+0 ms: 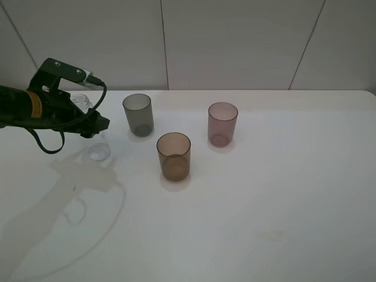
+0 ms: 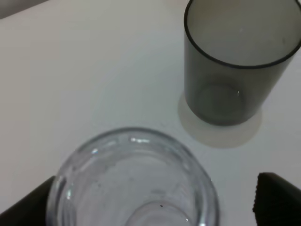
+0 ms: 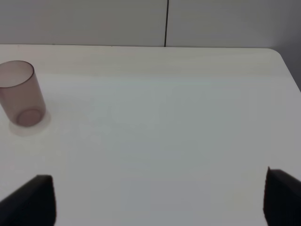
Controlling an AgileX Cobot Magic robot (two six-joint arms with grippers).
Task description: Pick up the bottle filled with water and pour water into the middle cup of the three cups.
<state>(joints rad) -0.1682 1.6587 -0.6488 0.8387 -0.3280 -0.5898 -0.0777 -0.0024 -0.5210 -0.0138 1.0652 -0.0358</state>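
The left gripper [image 2: 155, 197] straddles the small clear rounded bottle [image 2: 134, 181], though whether it grips I cannot tell; beside it stand the smoky grey tumbler [image 1: 138, 114], then the empty-looking amber-brown tumbler [image 1: 174, 156] and the pinkish-mauve tumbler [image 1: 222, 123]

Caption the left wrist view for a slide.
Left end effector straddling the clear bottle, dark grey cup standing just beyond.

The bottle [image 2: 134, 181] between my left fingers [image 2: 277, 197] is clear, glossy plastic with bright glints. The grey cup [image 1: 138, 114], amber middle cup [image 1: 174, 156] and mauve cup [image 1: 222, 124] look smooth, translucent plastic. The white table [image 1: 264, 200] is matt. My fingers are matt black.
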